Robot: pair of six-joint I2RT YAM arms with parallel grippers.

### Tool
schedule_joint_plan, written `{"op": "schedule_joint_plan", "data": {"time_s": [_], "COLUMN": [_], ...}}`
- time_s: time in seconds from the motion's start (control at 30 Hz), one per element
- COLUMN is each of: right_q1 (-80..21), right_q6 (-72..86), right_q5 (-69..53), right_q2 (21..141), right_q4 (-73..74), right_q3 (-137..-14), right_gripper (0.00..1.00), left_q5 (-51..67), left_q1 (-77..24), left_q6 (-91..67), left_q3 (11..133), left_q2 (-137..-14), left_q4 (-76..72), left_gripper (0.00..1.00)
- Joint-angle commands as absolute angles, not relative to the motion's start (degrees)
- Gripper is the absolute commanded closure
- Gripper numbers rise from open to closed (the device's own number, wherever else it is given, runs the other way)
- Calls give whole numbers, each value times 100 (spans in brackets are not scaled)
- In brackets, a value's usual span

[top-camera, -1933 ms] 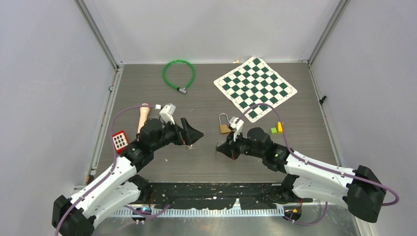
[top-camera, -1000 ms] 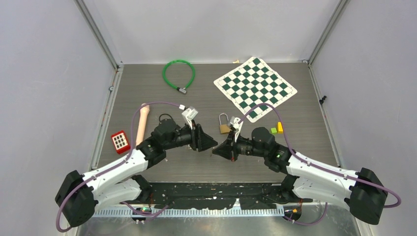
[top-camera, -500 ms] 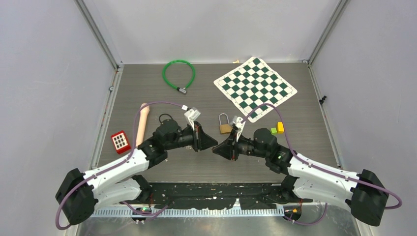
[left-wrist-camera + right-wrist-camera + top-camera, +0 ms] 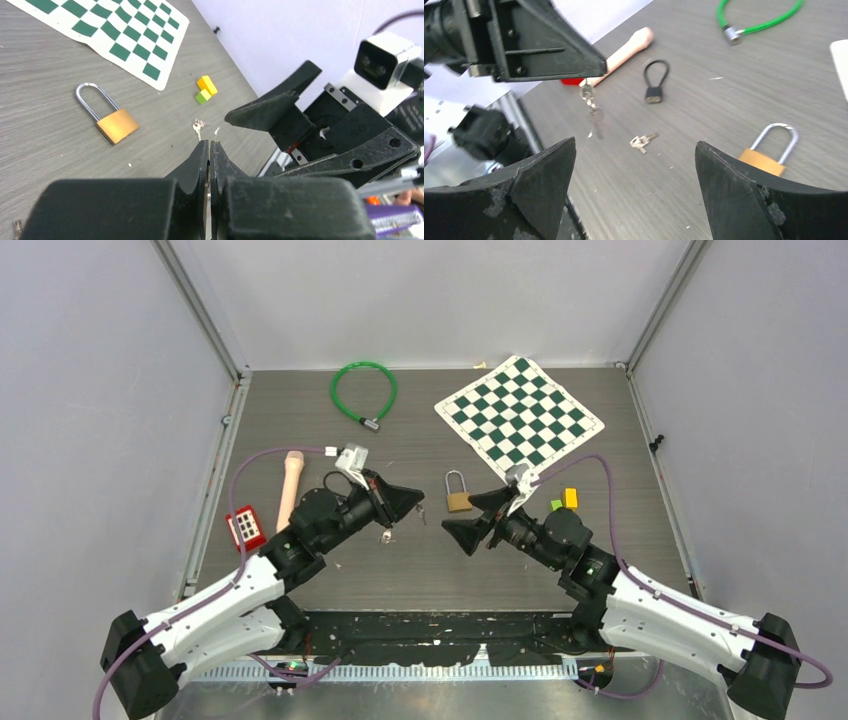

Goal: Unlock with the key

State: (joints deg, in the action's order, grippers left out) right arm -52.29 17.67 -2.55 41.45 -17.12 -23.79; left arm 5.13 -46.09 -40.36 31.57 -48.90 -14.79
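My left gripper (image 4: 408, 502) is shut on a key; a sliver of metal shows between its pressed jaws (image 4: 209, 144). In the right wrist view more of the key bunch (image 4: 588, 97) dangles below its tip. The brass padlock (image 4: 458, 500) lies flat on the table to the right of that gripper, shackle pointing away (image 4: 116, 125). My right gripper (image 4: 472, 517) stands wide open with nothing between its fingers (image 4: 636, 145), just right of the padlock (image 4: 764, 161). A second set of keys (image 4: 642, 141) lies on the table below the left gripper.
A small black padlock (image 4: 654, 92) and a beige handle (image 4: 290, 488) lie left, beside a red keypad block (image 4: 244, 527). A green cable lock (image 4: 364, 390) is at the back, a checkered mat (image 4: 520, 418) at back right. Yellow and green blocks (image 4: 563, 500) sit right.
The grippers met tip to tip; the left one shut on the key, and the right one opened wide. Both have drawn apart, the left carrying the key bunch leftward.
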Motion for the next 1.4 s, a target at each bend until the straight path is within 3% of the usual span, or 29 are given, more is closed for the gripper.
{"op": "schedule_joint_plan", "data": {"time_s": [0.0,0.27,0.53,1.2,1.37], "right_q1": [-5247,-5051,-4300,-4105,-4104], "right_q6": [1514,1661,3072,4344,4401], "right_q5": [919,143,-1751,-2210,-2279], "right_q2": [3920,4301,4859,5775,5860], "right_q4": [-1999,-2775,-3956,-4794,-4912], "right_q3": [-2590,-3083,-3195,-3476,-3504], "right_gripper": [5,4,1,63,69], "left_q5": [-449,-779,-758,-303,-213], "left_q1": [-4615,-4615,-4614,-4614,-4615], "left_q6": [-4409,-5141,-5782,-6372,-6388], "left_q3": [3117,3087,2990,2911,2909], "left_q2": [-4767,-4846,-4885,-5119,-5150], "left_q4": [-2109,-2861,-3331,-4179,-4307], "left_gripper": [100,100,100,100,100]}}
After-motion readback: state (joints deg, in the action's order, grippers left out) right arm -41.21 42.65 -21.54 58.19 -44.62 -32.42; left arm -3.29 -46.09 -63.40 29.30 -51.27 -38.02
